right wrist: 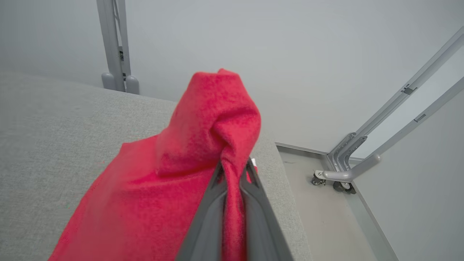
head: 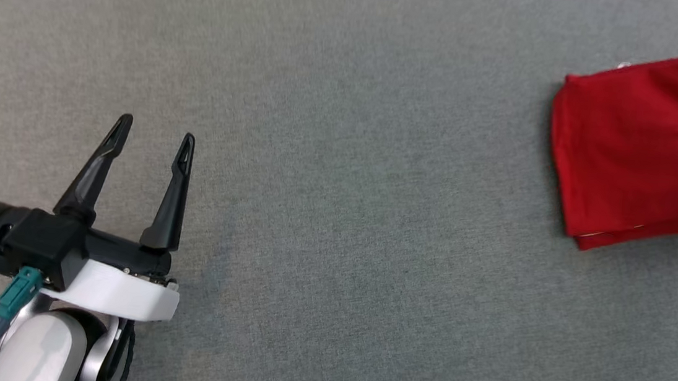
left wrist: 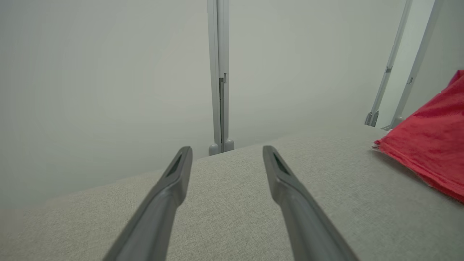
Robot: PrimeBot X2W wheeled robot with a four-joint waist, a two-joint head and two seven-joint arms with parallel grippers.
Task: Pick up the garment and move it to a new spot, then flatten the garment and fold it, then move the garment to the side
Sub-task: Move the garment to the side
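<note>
One pinch only: our right pincer (right wrist: 234, 166) grips the folded garment (head: 648, 145) near the right edge of the bench (head: 339, 184); left pincer (head: 157, 128) spread. Dragging may unfold it.

Grey woven-fabric surface (head: 342, 153), flat; red garment (head: 647, 152) lies folded on its right end, close to the edge.

A tabletop (head: 339, 184) covered in grey woven fabric stands before plain pale grey wall panels (left wrist: 90, 72) joined by a slim metal upright (left wrist: 219, 72), with a light floor (right wrist: 326, 221) beside it and slanted grey struts (right wrist: 349, 175) on small casters (right wrist: 339, 185).
</note>
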